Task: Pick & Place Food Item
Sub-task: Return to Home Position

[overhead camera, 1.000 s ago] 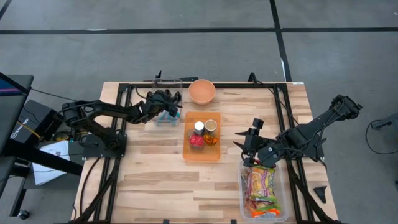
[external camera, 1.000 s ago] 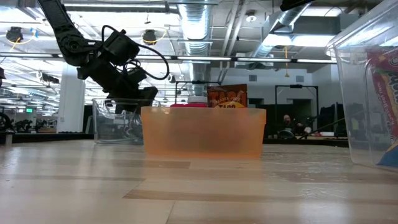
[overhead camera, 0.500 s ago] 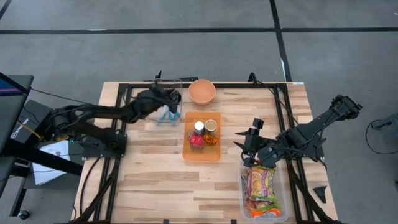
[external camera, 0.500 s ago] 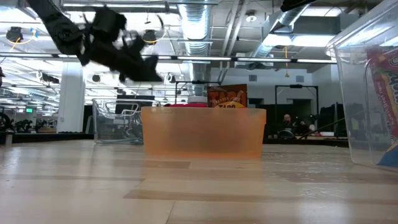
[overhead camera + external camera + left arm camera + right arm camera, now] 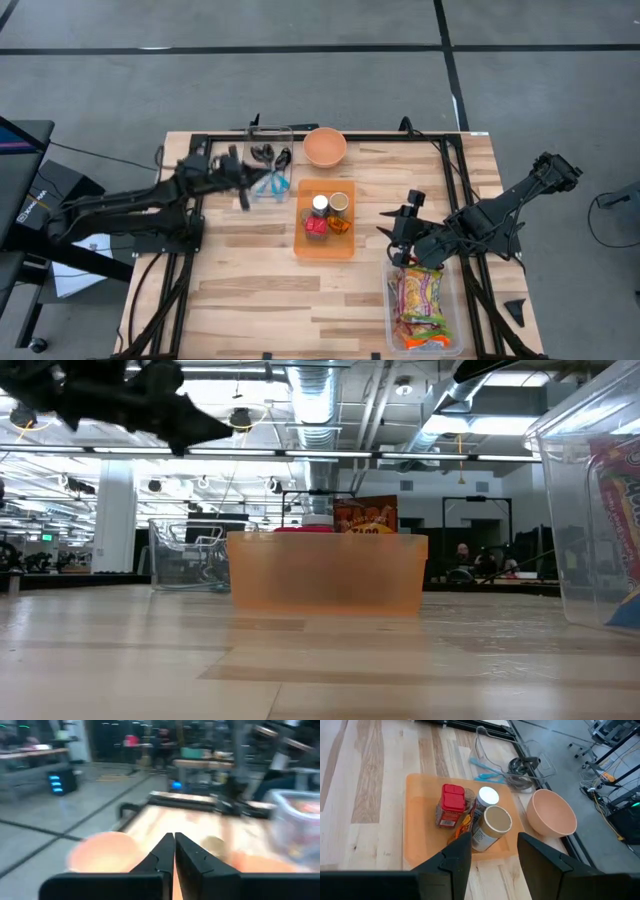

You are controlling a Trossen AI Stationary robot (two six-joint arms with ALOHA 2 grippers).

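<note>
An orange tray (image 5: pixel 326 246) at the table's middle holds a red-lidded spice jar (image 5: pixel 317 229), a white-lidded jar (image 5: pixel 320 204), a tan-lidded jar (image 5: pixel 339 202) and an orange packet. They also show in the right wrist view: tray (image 5: pixel 420 845), red-lidded jar (image 5: pixel 451 805). My left gripper (image 5: pixel 243 184) is shut and empty, raised above the table left of a clear utensil box (image 5: pixel 271 176). My right gripper (image 5: pixel 388 224) is open and empty, right of the tray, pointing at it.
A peach bowl (image 5: pixel 325 147) stands at the far edge behind the tray. A clear bin of snack bags (image 5: pixel 425 305) stands at the near right, below my right arm. The utensil box holds blue and dark utensils. Bare wood lies at the near left.
My left gripper has drawn back from over the clear utensil box toward the table's left edge and has risen, holding nothing. The utensils in the box show uncovered again.
</note>
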